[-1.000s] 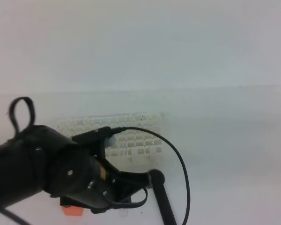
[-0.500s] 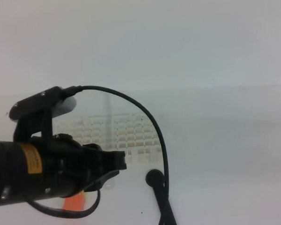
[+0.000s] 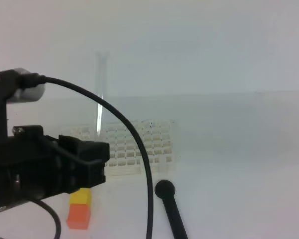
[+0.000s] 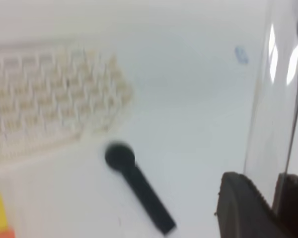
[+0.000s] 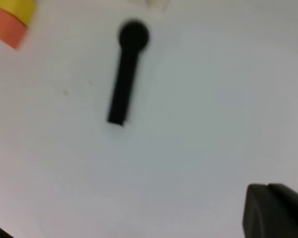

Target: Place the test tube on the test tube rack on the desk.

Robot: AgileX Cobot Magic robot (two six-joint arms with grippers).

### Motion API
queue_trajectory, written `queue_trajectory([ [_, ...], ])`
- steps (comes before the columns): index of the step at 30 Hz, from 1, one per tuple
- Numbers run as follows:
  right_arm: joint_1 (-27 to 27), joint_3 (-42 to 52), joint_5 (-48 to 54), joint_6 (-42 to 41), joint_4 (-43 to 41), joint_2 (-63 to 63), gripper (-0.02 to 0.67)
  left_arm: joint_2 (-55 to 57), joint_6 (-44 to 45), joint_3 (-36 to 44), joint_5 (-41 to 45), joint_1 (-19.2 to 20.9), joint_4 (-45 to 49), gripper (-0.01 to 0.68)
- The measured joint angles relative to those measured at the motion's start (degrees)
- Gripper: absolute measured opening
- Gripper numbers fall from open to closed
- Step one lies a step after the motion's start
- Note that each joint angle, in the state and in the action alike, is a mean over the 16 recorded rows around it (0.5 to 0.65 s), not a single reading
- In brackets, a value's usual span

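one slip risk: left gripper (image 4: 265, 198) fingers pinch the test tube (image 3: 100, 94) upright; tilting could miss the test tube rack (image 3: 139, 144) holes. right gripper (image 5: 275, 210) fingers wide apart, empty.

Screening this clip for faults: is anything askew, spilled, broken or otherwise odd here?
Nothing stands out. The test tube is upright in the left tool, above the test tube rack, which sits level on the desk. The black rod and yellow-and-orange block lie beside the rack.
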Motion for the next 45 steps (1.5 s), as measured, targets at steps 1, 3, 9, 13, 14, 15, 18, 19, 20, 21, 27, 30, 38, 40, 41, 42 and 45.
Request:
queue_trajectory([
  [1, 0.00, -0.57, -0.36, -1.55, 2.20, -0.61, 0.008, -0.64, 0.61, 0.67, -1.63, -0.01, 0.37, 0.007],
  [3, 0.00, -1.64, -1.07, -5.01, 6.97, -1.96, 0.008, -1.95, 1.94, 2.45, -5.59, -0.02, 1.04, 0.007],
  [9, 0.00, -3.62, -2.36, -16.90, 22.44, -5.91, 0.006, -5.57, 5.14, 11.63, -23.01, -0.01, 2.33, 0.007],
  [13, 0.01, -3.87, -1.74, -23.84, 31.12, -7.72, 0.005, -6.84, 7.01, 19.83, -38.35, -0.01, 2.41, 0.000],
  [14, 0.01, -3.88, -1.45, -25.13, 32.71, -8.03, 0.005, -6.93, 7.54, 21.87, -42.23, -0.01, 2.39, 0.000],
  [15, 0.01, -3.89, -1.16, -26.20, 34.03, -8.28, 0.004, -6.92, 8.06, 23.83, -45.99, -0.01, 2.37, 0.000],
  [18, 0.02, -3.82, -0.45, -28.50, 36.94, -8.56, 0.004, -6.29, 9.30, 28.98, -56.10, -0.01, 2.30, 0.000],
  [19, 0.02, -3.76, -0.25, -29.09, 37.73, -8.47, 0.004, -5.92, 9.58, 30.42, -59.21, -0.01, 2.28, 0.000],
  [20, 0.02, -3.70, -0.05, -29.70, 38.48, -8.26, 0.004, -5.48, 9.81, 31.68, -61.98, -0.01, 2.28, 0.000],
  [21, 0.02, -3.64, 0.14, -30.36, 39.23, -7.94, 0.004, -4.96, 10.02, 32.77, -64.55, -0.01, 2.29, 0.000],
  [27, 0.62, -3.25, 0.13, -37.33, 44.96, -4.05, 0.047, -1.07, 11.49, 36.17, -75.71, -0.01, 3.20, 0.006],
  [30, 2.10, -3.05, -1.34, -43.36, 49.12, -1.31, 0.109, 0.94, 12.08, 36.43, -78.24, -0.02, 4.61, 0.006],
  [38, 10.55, -2.85, -9.77, -64.43, 62.70, 7.18, 0.314, 5.25, 13.21, 36.47, -83.56, -0.02, 8.27, -0.001],
  [40, 13.02, -2.92, -12.20, -69.39, 65.91, 9.19, 0.359, 5.92, 13.50, 36.47, -84.37, -0.02, 8.95, -0.001],
  [41, 14.20, -3.00, -13.33, -71.58, 67.33, 10.21, 0.378, 6.20, 13.66, 36.47, -84.64, -0.02, 9.19, 0.006],
  [42, 15.32, -3.11, -14.38, -73.53, 68.61, 11.24, 0.393, 6.45, 13.87, 36.47, -84.99, -0.02, 9.34, 0.006],
  [45, 18.05, -3.69, -16.84, -78.04, 71.76, 14.40, 0.420, 6.96, 14.36, 36.47, -85.86, -0.02, 9.28, 0.006],
])
